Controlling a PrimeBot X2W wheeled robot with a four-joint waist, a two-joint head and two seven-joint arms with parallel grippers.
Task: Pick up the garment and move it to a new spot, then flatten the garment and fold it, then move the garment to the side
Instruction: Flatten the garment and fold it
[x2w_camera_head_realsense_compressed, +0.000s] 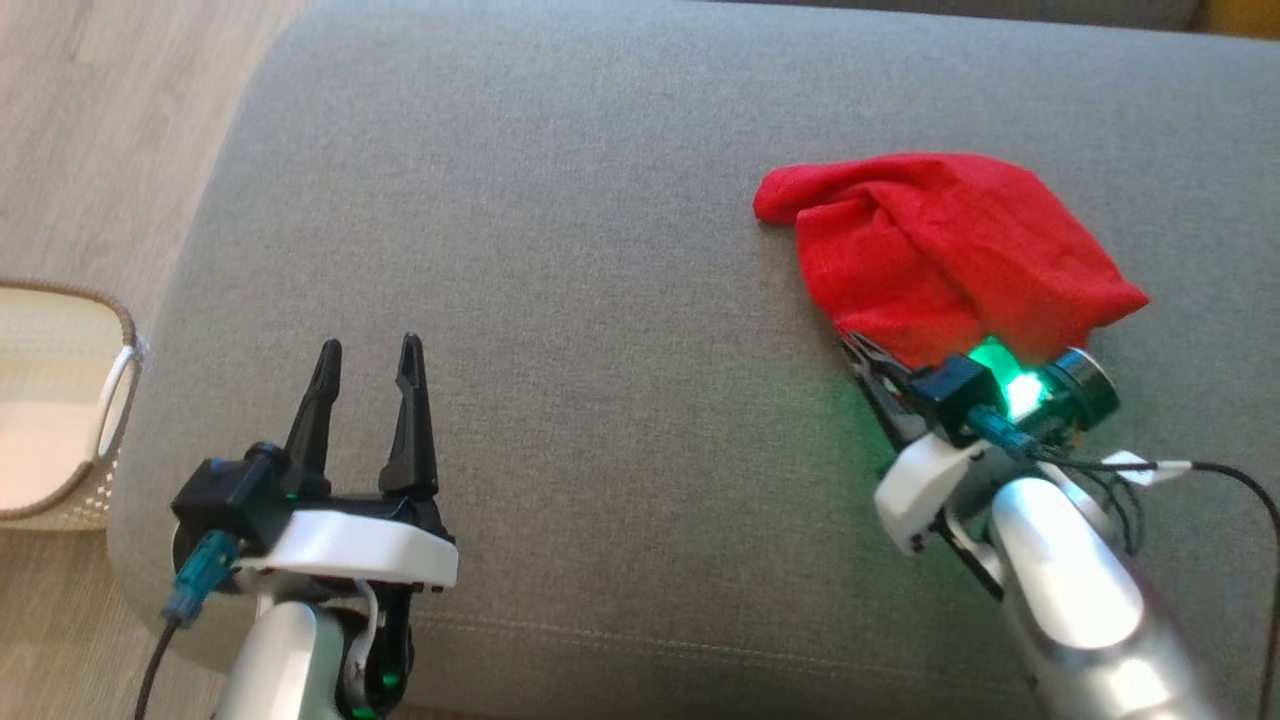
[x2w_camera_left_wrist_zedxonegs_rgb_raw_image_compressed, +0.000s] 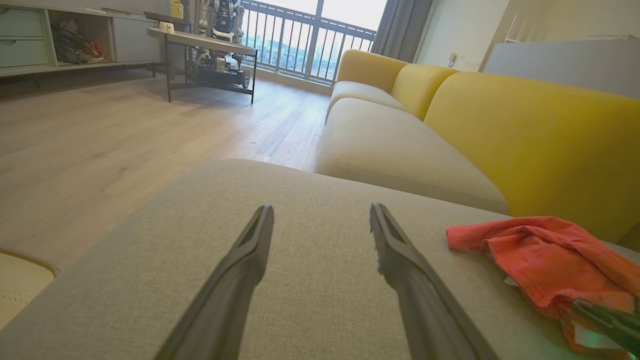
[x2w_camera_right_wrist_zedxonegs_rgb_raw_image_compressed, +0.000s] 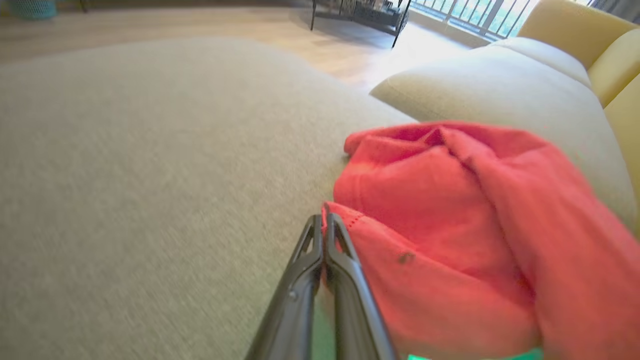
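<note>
Right jaws pinch garment (x2w_camera_head_realsense_compressed: 940, 250) hem; wide bare cushion (x2w_camera_head_realsense_compressed: 600, 250) lies leftward.

Red garment (x2w_camera_head_realsense_compressed: 940, 250), crumpled heap on grey cushion (x2w_camera_head_realsense_compressed: 600, 300); near hem pinched in right end effector (x2w_camera_right_wrist_zedxonegs_rgb_raw_image_compressed: 325, 221).

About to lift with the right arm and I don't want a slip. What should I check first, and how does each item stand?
1. Right gripper shut on garment hem: ok.
2. How much fabric its fingers hold: cannot tell.
3. Left gripper open, apart from garment: ok.
4. Bare cushion left of garment for new spot: ok.
5. Garment flat: not ok, bunched.
</note>
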